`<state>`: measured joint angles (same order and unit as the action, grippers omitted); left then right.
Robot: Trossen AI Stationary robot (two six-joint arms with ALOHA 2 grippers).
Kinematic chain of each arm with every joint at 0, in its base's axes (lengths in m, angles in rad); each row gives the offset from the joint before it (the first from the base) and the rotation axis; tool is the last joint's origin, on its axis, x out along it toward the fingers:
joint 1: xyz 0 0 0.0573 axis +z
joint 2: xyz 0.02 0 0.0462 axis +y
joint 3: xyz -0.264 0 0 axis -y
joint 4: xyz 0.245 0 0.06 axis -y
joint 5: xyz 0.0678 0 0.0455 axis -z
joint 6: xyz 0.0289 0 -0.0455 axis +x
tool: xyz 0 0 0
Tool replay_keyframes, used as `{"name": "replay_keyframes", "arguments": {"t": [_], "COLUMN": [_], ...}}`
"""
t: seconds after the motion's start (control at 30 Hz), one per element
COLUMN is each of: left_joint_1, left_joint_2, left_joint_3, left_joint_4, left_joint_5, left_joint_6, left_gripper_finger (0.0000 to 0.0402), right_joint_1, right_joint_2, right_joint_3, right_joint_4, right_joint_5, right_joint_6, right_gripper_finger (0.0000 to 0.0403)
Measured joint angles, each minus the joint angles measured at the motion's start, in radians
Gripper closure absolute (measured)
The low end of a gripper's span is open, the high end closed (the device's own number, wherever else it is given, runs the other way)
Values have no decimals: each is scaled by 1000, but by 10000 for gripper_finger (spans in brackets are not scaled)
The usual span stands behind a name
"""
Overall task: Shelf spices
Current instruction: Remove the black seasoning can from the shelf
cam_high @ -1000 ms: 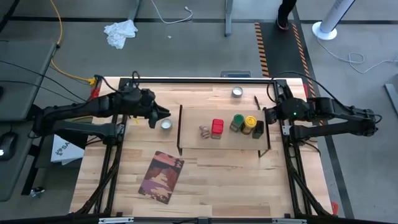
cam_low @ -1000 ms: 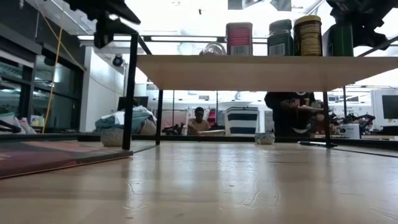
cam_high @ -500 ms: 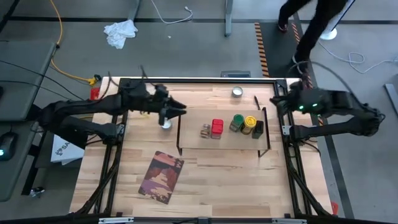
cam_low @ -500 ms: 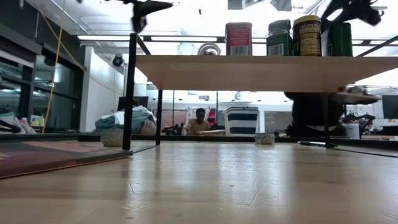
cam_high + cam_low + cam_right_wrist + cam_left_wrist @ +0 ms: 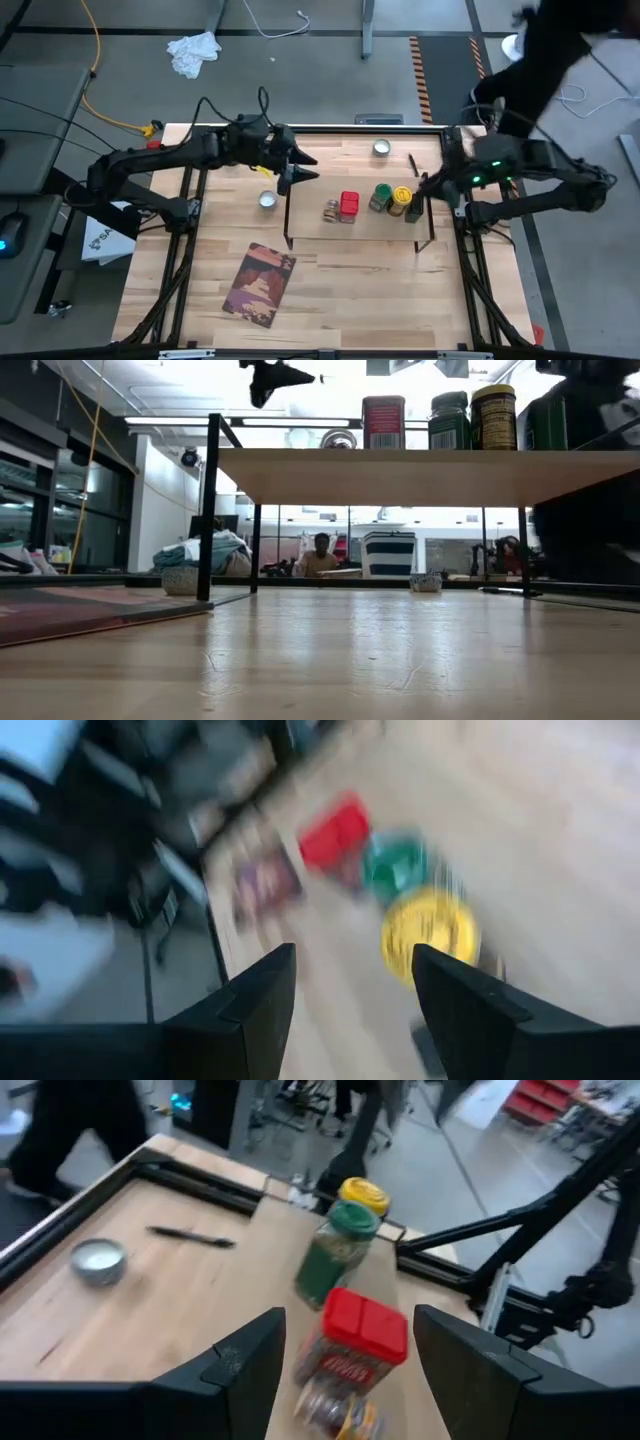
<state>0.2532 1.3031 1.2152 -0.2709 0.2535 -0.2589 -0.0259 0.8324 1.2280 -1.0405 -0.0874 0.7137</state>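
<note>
High view: five spices are seen on the shelf, so placement is judged done; both spread, empty grippers, left and right, should be withdrawn.

Beside your left pincer, the shelf on the tabletop carries five spices.

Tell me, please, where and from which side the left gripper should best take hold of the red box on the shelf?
Probably from above, across the narrow sides of its red cap. The red box stands upright on the shelf, with the clear glass jar close against one side and the green-topped jar near the other, so a sideways approach looks crowded. The left gripper hovers open at the shelf's end.
</note>
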Motion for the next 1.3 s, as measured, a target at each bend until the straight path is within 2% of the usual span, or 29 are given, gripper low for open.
{"name": "replay_keyframes", "arguments": {"t": [0.07,0.23,0.5,0.63,0.77,0.87,1.0,1.1,1.3], "left_joint_1": [23,75,161,199,222,237,240,242,248], "left_joint_2": [-37,-123,-184,-186,-186,-186,-186,-186,-186], "left_joint_3": [0,1,-1,-1,-1,-1,-1,-1,-1], "left_joint_4": [-52,-178,-331,-353,-361,-365,-373,-374,-374], "left_joint_5": [-13,-123,-178,-174,-117,-97,-108,-113,-114], "left_joint_6": [9,75,198,233,264,283,290,298,323], "left_gripper_finger": [181,181,181,181,181,181,181,181,181], "right_joint_1": [19,70,157,187,228,240,265,264,263], "right_joint_2": [42,136,316,411,486,496,507,489,446], "right_joint_3": [27,122,259,279,280,283,282,282,283], "right_joint_4": [-89,-269,-531,-530,-527,-533,-528,-531,-479], "right_joint_5": [-26,-17,177,233,250,302,318,299,162], "right_joint_6": [-6,27,390,569,702,794,831,849,889], "right_gripper_finger": [206,214,233,242,247,247,247,247,247]}}
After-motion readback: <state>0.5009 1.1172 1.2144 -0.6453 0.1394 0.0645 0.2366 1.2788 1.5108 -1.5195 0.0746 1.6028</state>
